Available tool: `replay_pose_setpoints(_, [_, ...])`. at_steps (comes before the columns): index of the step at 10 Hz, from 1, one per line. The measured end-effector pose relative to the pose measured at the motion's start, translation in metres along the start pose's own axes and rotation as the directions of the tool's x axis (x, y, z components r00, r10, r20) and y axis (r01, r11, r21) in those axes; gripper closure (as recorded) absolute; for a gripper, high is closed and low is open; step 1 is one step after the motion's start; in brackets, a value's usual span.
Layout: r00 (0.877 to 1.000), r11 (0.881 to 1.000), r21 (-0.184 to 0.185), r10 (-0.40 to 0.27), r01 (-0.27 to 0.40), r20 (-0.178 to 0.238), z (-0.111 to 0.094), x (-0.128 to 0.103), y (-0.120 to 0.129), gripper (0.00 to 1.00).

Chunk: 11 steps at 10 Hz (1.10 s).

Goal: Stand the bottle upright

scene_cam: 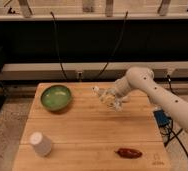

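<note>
The small clear bottle (pixel 103 95) with a whitish cap is at the back middle of the wooden table (pixel 87 135). It is tilted, with the cap pointing up and to the left. My gripper (pixel 112 100) is at the end of the white arm that reaches in from the right. It is shut on the bottle's body and holds it well above the tabletop. The gripper hides the bottle's lower end.
A green bowl (pixel 56 96) sits at the back left of the table. A white cup (pixel 40 143) stands upside down at the front left. A dark red pepper-like object (pixel 129 153) lies at the front right. Black cables hang behind the table.
</note>
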Motion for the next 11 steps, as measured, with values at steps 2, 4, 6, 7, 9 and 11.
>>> replay_pose_setpoints(2, [0.998,1.000,-0.003,0.006,-0.006,0.059,-0.001,-0.002,-0.002,1.00])
replay_pose_setpoints(4, [0.992,1.000,-0.005,0.011,-0.011,0.124,-0.003,-0.001,-0.006,1.00])
replay_pose_setpoints(6, [0.979,1.000,-0.005,0.019,-0.019,0.205,-0.008,0.006,-0.012,1.00])
replay_pose_setpoints(7, [0.971,1.000,-0.009,0.021,-0.019,0.238,-0.008,0.009,-0.014,1.00])
replay_pose_setpoints(9, [0.955,1.000,-0.020,0.026,-0.021,0.296,-0.008,0.019,-0.020,1.00])
replay_pose_setpoints(11, [0.938,1.000,-0.024,0.024,-0.017,0.346,-0.008,0.028,-0.027,1.00])
